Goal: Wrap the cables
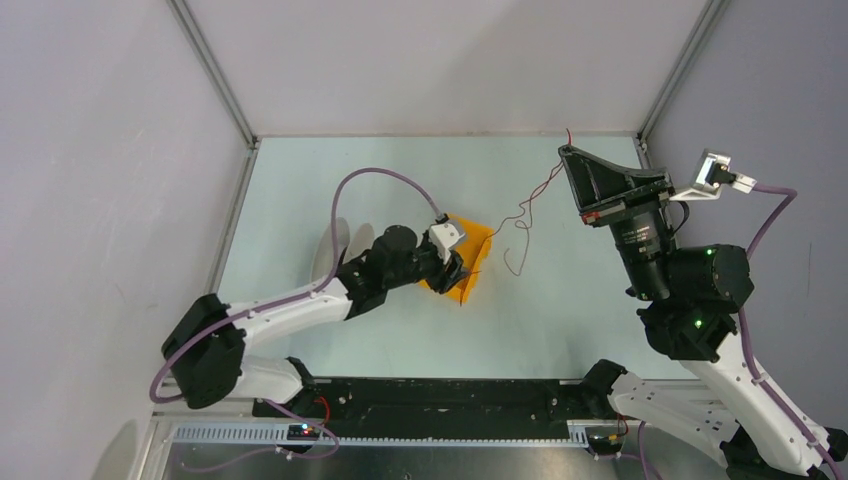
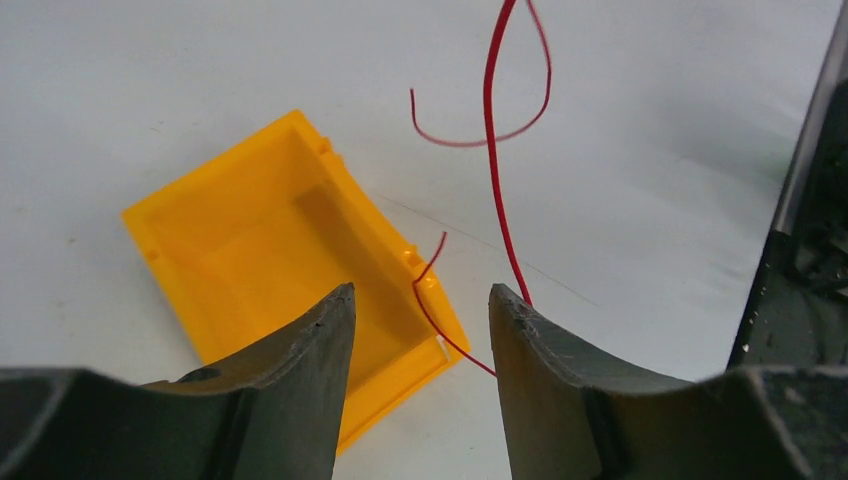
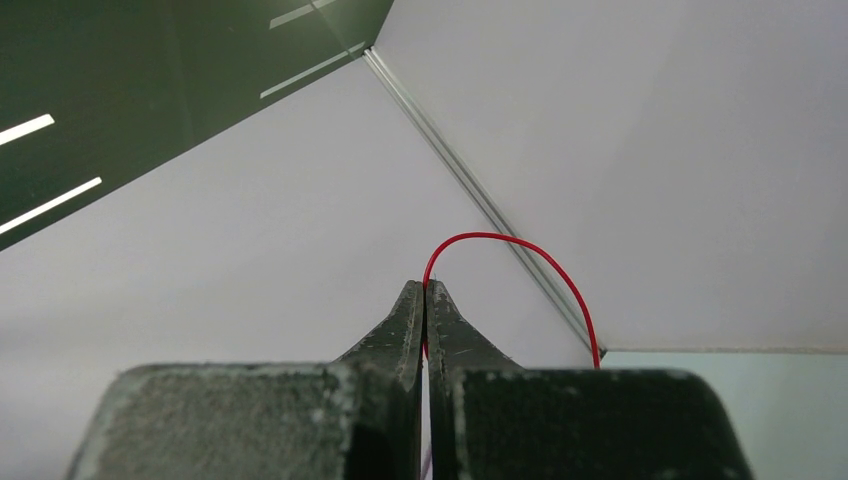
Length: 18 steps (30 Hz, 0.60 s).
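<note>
Right end effector point(image 3: 426, 286) clamped shut on cable point(image 2: 490, 150), raised above counter point(image 1: 560, 300). Cable trailed down in loops beside orange bin point(image 2: 250, 240). Left end effector point(image 2: 420, 300) part open, empty, over bin edge.

The table point(image 1: 330, 330) has a pale, slightly green top, plain and smooth. Near its middle lies a small orange bin point(image 1: 478, 262), its hollow side showing in the left wrist view. Just beside the bin, toward the right edge, a thin red wire point(image 1: 522, 207) hangs in a loose loop above the surface, and one part passes over the bin's rim. Toward the far right corner the wire rises to the right gripper.
</note>
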Tool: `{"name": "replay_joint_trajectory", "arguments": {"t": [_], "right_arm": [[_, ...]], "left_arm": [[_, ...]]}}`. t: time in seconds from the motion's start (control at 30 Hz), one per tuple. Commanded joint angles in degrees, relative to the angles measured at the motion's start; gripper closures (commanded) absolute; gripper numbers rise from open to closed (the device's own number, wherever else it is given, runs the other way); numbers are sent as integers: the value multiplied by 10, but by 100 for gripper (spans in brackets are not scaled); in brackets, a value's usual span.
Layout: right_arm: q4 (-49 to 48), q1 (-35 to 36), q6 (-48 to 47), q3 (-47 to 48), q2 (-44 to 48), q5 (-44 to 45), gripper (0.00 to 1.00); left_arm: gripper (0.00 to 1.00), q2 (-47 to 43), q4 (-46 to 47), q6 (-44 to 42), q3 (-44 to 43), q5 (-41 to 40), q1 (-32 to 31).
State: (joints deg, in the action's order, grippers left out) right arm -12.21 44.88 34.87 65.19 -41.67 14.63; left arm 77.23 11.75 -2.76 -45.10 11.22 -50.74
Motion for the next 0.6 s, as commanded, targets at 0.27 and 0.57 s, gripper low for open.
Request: {"name": "replay_joint_trajectory", "arguments": {"t": [0.27, 0.57], "right_arm": [[-1, -2, -5, 20, 3, 22, 100], [11, -1, 1, 20, -6, 28, 100]], "left_arm": [[44, -108, 34, 12, 46, -105, -45], [44, -91, 39, 17, 59, -125, -80]]}}
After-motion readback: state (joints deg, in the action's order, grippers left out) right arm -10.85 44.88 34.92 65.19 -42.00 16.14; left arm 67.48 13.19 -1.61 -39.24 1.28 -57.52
